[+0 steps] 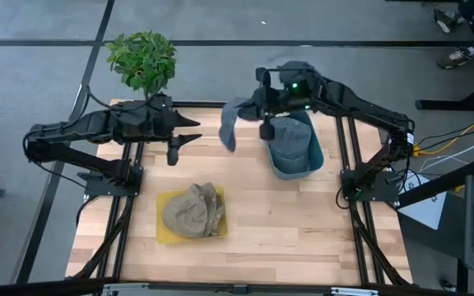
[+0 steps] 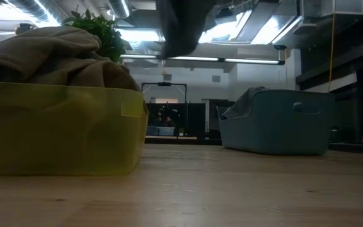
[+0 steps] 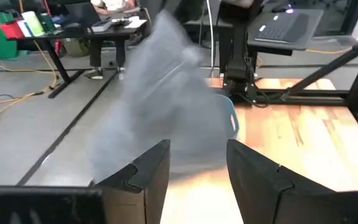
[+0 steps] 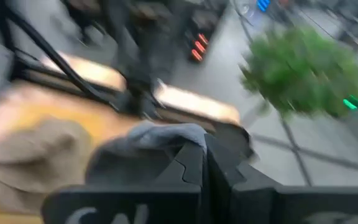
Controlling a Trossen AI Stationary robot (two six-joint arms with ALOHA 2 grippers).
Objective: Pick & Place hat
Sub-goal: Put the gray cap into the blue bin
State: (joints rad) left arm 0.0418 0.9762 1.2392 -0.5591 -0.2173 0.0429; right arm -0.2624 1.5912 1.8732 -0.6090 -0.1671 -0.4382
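Note:
A grey-blue hat (image 1: 232, 122) hangs in the air between the two arms, above the table's far part; the low view shows it as a dark shape (image 2: 183, 25) at the top. My right gripper (image 1: 252, 105) is shut on it, left of the blue bin (image 1: 313, 161). Another grey-blue hat (image 1: 289, 141) lies inside that bin. My left gripper (image 1: 191, 131) is open, level, pointing at the hanging hat from the table's left without touching it. Tan hats (image 1: 192, 210) lie piled in a yellow tray (image 1: 164, 234) near the table's front. My right gripper pinches the grey-blue hat by a bunched upper fold (image 4: 166, 138) between its two shut fingers (image 4: 194, 163). The hat is lifted clear of table and bin. It hangs slack below and to the left of the fingers.
A potted plant (image 1: 142, 59) stands at the table's far left corner, behind the left arm. The blue bin (image 2: 282, 129) sits right of centre and the yellow tray (image 2: 62, 135) left of centre. Bare wood (image 1: 303, 222) lies between and in front of them.

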